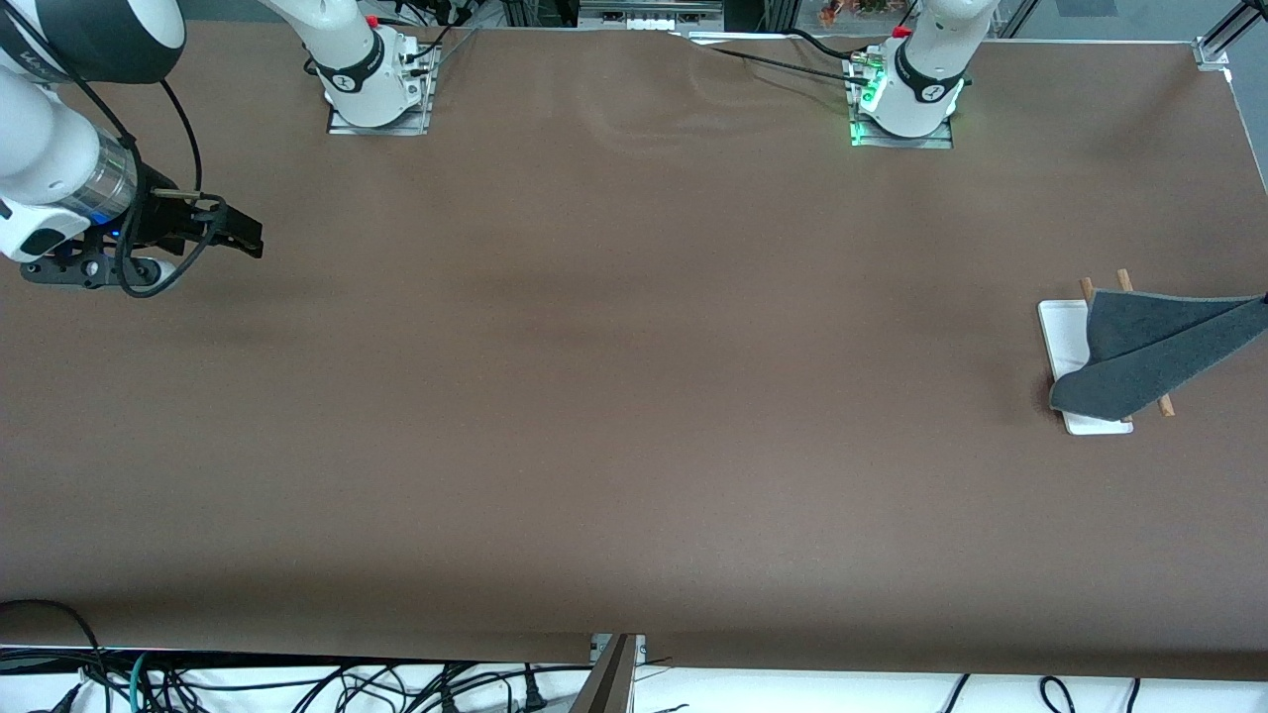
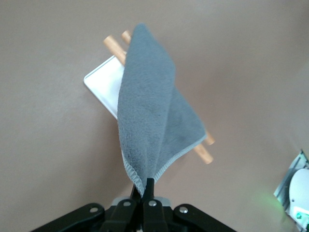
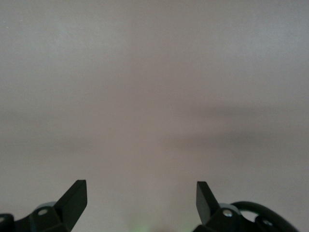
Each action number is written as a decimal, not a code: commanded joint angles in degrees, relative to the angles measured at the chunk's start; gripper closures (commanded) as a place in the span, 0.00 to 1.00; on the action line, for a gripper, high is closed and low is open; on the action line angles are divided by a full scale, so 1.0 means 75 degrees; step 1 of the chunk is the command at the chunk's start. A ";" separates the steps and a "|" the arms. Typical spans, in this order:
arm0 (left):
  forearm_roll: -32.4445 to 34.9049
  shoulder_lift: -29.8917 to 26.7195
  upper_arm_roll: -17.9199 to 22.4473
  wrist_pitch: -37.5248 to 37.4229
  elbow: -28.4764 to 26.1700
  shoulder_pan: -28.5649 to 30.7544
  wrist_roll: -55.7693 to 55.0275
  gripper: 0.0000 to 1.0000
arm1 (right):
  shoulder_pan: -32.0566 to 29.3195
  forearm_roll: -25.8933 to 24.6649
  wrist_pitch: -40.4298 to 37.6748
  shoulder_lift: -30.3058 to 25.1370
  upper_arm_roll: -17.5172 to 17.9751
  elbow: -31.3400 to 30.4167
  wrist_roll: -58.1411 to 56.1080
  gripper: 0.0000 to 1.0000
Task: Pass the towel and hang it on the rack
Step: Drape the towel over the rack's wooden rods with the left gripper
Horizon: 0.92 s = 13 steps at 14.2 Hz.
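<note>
Your right gripper point(image 1: 238, 233) hangs over the bare table point(image 1: 614, 396) at the right arm's end, its fingers point(image 3: 75, 197) spread wide and holding nothing; that arm waits, and its share of the job looks done.

At the left arm's end stands the rack point(image 1: 1065, 337), white base flat on the table, its two rods poking out from under the towel point(image 1: 1149, 347). The towel shows its grey face and lies draped across the rods, one corner drooping over the base toward the front camera. Your left gripper point(image 2: 148, 186) is out of the front view, off past the table's edge, but its wrist view shows it pinched tight on the towel's corner over the rack.

So the pass appears finished and the hang nearly so; what is left, as I judge it, is to let go and lift clear. No containers here.
</note>
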 commanded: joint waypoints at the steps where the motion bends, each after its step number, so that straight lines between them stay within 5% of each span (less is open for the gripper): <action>1: 0.0244 0.0465 0.0060 0.0395 0.0371 -0.0094 0.0334 1.00 | -0.0022 -0.0151 0.0082 -0.0365 0.0148 -0.0192 -0.0086 0.00; 8: 0.0232 0.1098 0.0259 0.0866 0.0312 -0.0093 0.0464 1.00 | -0.0480 -0.0140 -0.0129 -0.0306 0.0629 0.0194 -0.0039 0.00; 9: 0.0244 0.1133 0.0271 0.0901 0.0312 -0.0093 0.0452 0.91 | -0.0468 -0.0140 -0.0141 -0.0283 0.0641 0.0311 -0.0027 0.00; 10: 0.0256 0.1145 0.0294 0.1053 0.0277 -0.0105 0.0452 0.51 | -0.0456 -0.0140 -0.0141 -0.0283 0.0641 0.0359 -0.0027 0.00; 11: 0.0244 0.1250 0.0283 0.1147 0.0277 -0.0094 0.0464 0.01 | -0.0456 -0.0140 -0.0141 -0.0283 0.0641 0.0371 -0.0027 0.00; 13: 0.0244 0.1239 0.0282 0.1148 0.0288 -0.0105 0.0441 0.00 | -0.0456 -0.0151 -0.0164 -0.0294 0.0606 0.0429 -0.0086 0.00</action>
